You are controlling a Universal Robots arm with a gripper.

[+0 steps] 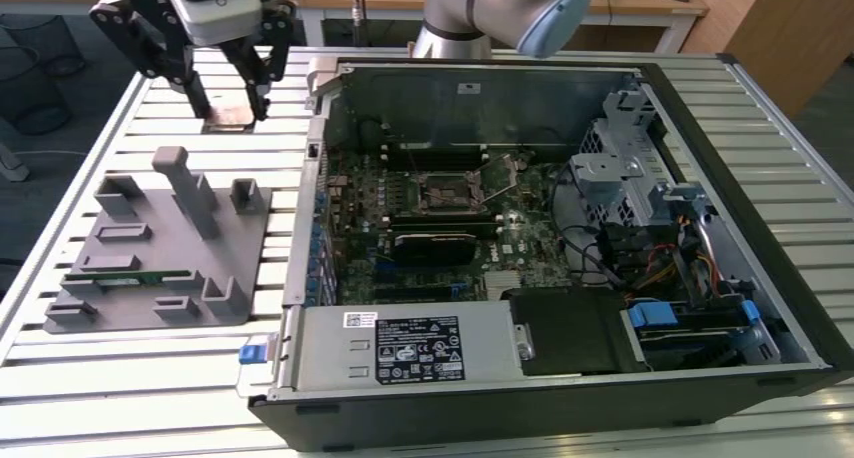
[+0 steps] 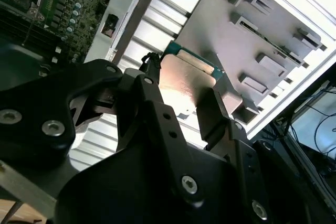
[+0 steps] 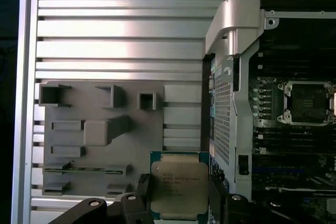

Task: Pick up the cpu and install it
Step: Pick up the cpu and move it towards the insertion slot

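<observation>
The gripper (image 3: 180, 196) pinches the cpu (image 3: 179, 182) by two opposite edges over the slatted table (image 3: 121, 30), beside the grey tray (image 3: 79, 95); such a thin hold may slip; a tilted chip could bend pins in the socket (image 3: 307, 103).

Arm (image 1: 461, 18) stretched out toward exterior view's left, gripper (image 1: 231, 113) hung pointing straight down, both fingers (image 3: 218, 195) clamped snug on opposite edges of cpu (image 3: 179, 184).
</observation>
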